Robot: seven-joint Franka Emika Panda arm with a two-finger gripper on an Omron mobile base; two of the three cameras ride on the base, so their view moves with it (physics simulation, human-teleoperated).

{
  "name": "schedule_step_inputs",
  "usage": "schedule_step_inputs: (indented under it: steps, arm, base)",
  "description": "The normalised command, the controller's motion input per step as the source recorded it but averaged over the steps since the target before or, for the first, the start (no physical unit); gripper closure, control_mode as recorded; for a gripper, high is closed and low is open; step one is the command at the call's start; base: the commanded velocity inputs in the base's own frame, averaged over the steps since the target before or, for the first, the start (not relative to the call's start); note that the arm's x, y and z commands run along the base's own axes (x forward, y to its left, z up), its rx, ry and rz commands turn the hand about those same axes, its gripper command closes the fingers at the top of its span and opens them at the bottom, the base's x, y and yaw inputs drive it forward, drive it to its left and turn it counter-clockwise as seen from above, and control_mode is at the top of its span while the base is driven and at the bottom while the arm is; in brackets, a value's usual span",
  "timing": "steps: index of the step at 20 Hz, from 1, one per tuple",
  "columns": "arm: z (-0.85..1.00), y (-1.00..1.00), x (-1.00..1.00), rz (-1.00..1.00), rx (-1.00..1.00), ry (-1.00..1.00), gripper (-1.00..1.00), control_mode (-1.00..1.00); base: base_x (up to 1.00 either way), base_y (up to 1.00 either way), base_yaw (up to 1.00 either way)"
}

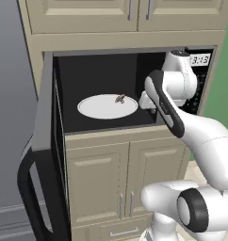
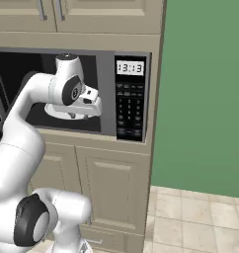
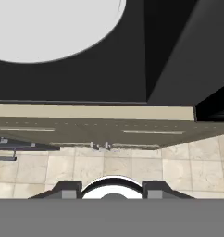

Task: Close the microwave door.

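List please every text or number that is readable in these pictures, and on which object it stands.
"13:13" on the digital clock display of the microwave, above the keypad.
The keypad button labels are too small and blurred to read.
No other text is visible.

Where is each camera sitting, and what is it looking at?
Left base view: behind the arm's left, facing the open microwave; its door swings toward us; arm at lower right.
Right base view: behind the arm's right, facing the keypad and green wall; arm at lower left.
Hand view: on the hand, looking down past the cavity edge to the floor; gripper at the bottom.
All share the white turntable plate.
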Motion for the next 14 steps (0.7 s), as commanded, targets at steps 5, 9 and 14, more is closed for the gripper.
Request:
schedule_step_inputs:
  steps: [5,9,14]
  arm:
    - [0.0,0.0,0.0,0.0,0.0,0.0,-1.0,1.0]
    - [0.0,0.0,0.0,0.0,0.0,0.0,-1.0,1.0]
    - [0.0,0.0,0.0,0.0,0.0,0.0,-1.0,1.0]
  base:
    - [-0.2,0.15,-0.01]
    - [-0.5,0.31,-0.03]
    - [-0.72,0.29,-0.04]
